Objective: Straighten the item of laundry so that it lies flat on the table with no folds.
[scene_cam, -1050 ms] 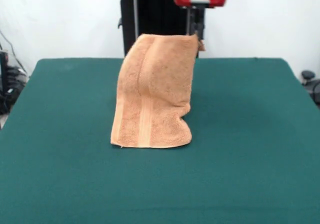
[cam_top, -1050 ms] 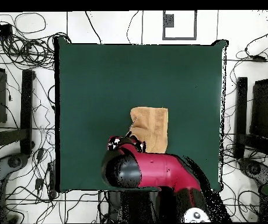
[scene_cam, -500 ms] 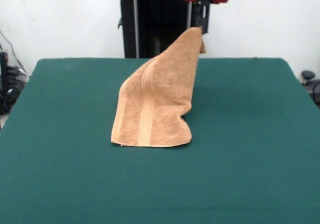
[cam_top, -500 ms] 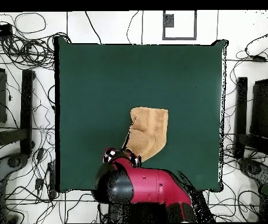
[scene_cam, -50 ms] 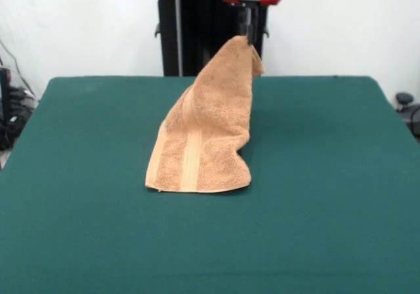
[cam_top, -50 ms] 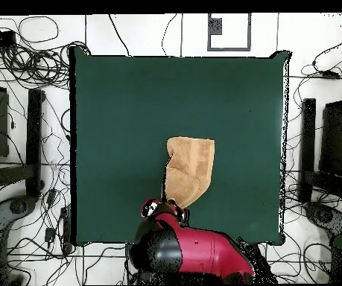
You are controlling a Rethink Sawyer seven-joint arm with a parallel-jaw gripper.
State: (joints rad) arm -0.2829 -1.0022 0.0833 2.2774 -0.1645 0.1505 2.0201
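From my station, the nearest thing in the front view was the towel point(scene_cam, -50 ms: 200, 156), its banded hem resting flat on the table point(scene_cam, -50 ms: 328, 228) roughly mid-table, well clear of every edge. That hem was the anchor. From it the cloth rose away from the camera, narrowing and twisting to a single pinched corner at the far side. The right flank curled under itself, so it was not yet flat.

The relation I cared about was this: the towel's long axis ran from the grounded hem up and back to the gripper point(scene_cam, -50 ms: 248, 35), which sat high above the table's far part. All the cloth hung below the gripper and toward the camera's side.

The gripper was clamped on that top corner; the cloth drew taut to a point right at it. In the overhead view the same line showed, with the towel point(cam_top, -50 ms: 189, 170) stretching from the table's point(cam_top, -50 ms: 114, 112) middle to the gripper point(cam_top, -50 ms: 163, 210) near the robot's edge.

I judged that pulling further along that axis and lowering would lay it out.
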